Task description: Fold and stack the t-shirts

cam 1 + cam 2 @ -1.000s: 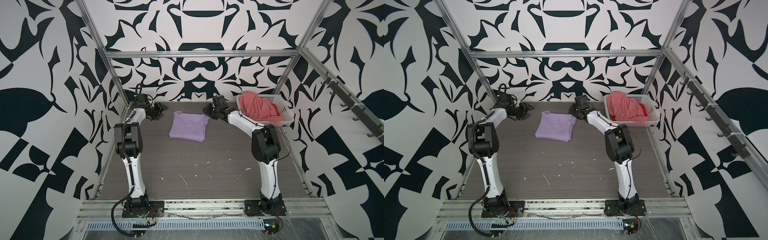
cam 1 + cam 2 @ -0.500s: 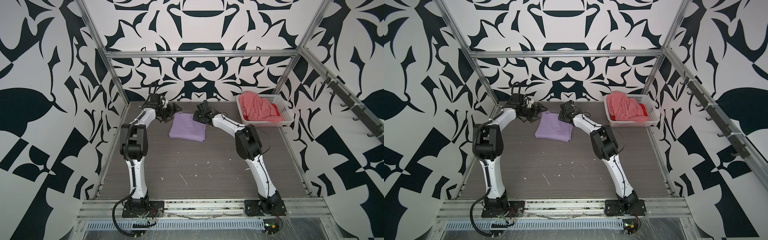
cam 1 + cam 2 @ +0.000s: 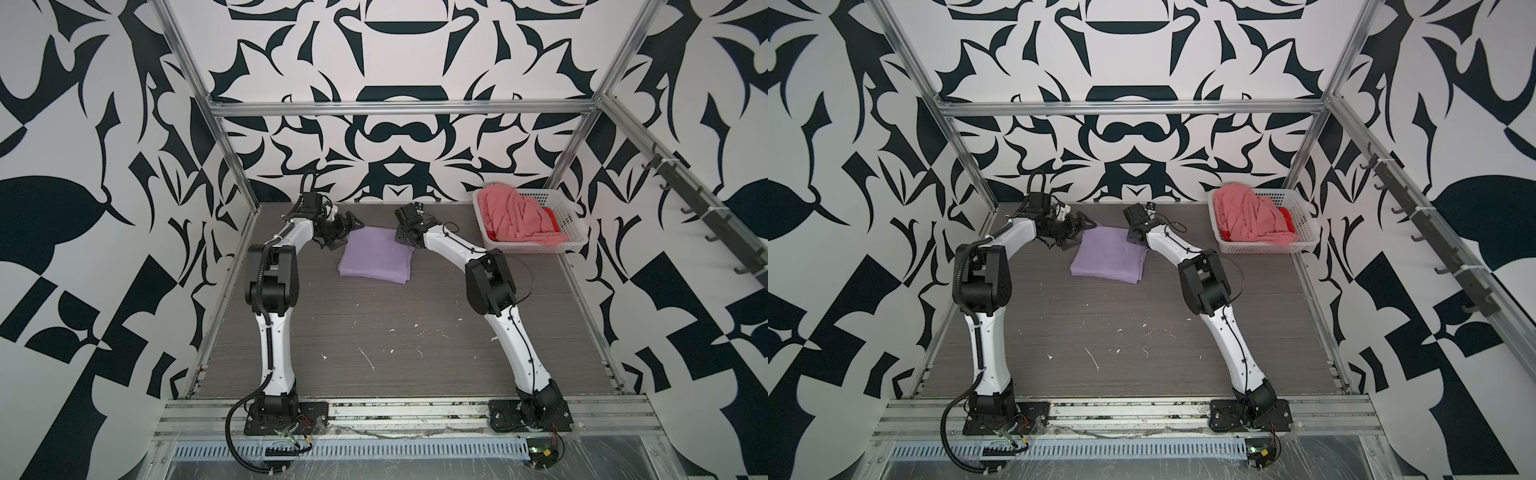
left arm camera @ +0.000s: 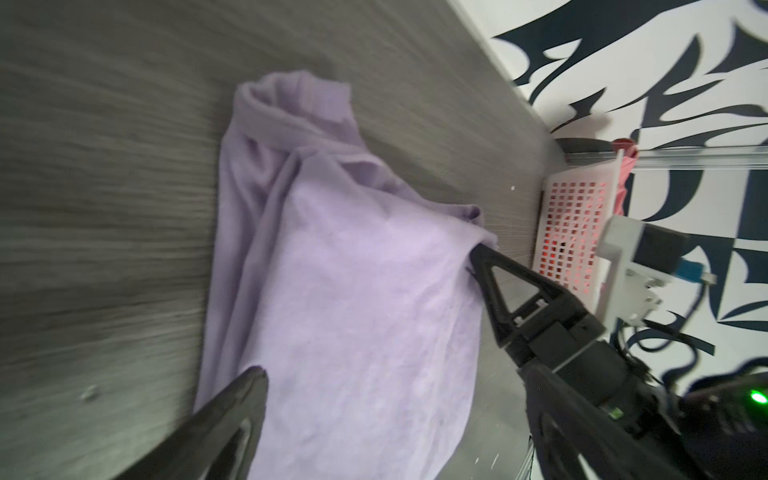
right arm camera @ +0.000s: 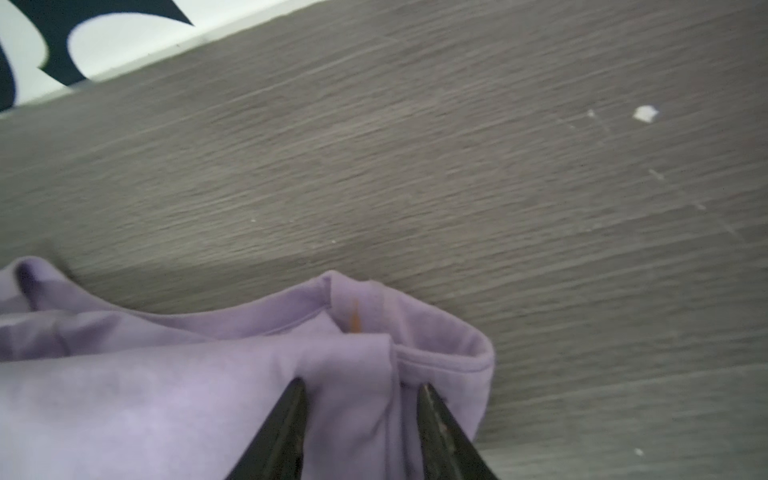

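Lavender folded cloth t-shirt (image 3: 374,259): on grey wood-grain table (image 3: 415,332), upper centre.
Left hand (image 3: 345,232): spread beside it.
Right hand (image 5: 360,388): part open around its corner.
Risk: pulling away with the corner gripped could drag the fold open.

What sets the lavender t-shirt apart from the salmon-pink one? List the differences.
The lavender t-shirt is folded into a rough rectangle; the salmon-pink t-shirt is a crumpled heap. The lavender t-shirt lies on the table; the salmon-pink t-shirt sits in the white basket. Both are plain, soft cloth.
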Controlling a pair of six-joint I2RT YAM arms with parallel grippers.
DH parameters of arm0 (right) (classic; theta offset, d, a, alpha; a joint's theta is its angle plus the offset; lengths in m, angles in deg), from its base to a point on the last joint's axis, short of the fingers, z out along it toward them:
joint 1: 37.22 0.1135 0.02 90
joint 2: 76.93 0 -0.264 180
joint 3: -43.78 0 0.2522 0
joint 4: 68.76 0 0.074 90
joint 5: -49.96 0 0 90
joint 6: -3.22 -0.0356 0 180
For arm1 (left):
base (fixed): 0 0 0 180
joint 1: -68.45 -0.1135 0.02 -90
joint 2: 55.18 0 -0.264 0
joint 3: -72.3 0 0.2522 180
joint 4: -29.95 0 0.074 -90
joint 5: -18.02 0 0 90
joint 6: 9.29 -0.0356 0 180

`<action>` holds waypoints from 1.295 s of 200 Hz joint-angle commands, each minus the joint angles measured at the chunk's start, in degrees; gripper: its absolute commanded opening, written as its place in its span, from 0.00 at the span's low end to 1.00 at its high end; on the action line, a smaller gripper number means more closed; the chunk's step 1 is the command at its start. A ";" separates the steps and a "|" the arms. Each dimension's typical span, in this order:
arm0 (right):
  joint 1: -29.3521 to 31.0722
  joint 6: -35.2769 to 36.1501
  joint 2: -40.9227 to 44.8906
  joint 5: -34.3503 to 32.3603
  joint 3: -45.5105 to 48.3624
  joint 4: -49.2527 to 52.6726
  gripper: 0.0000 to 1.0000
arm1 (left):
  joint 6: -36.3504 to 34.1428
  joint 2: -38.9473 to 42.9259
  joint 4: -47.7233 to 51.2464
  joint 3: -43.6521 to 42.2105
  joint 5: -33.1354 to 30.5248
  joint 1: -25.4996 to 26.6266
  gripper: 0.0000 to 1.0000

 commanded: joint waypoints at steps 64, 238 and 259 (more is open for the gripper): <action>0.56 2.63 14.93 0.12 6.82 0.86 0.45 | -9.14 0.41 12.01 3.90 -26.51 1.20 0.99; 3.29 2.97 67.80 -0.40 48.57 2.91 0.81 | -9.30 0.72 11.01 -8.52 -35.48 20.81 0.93; 3.33 2.59 75.18 -2.51 52.94 4.93 0.81 | -5.92 1.64 10.98 -11.00 -36.14 25.84 0.92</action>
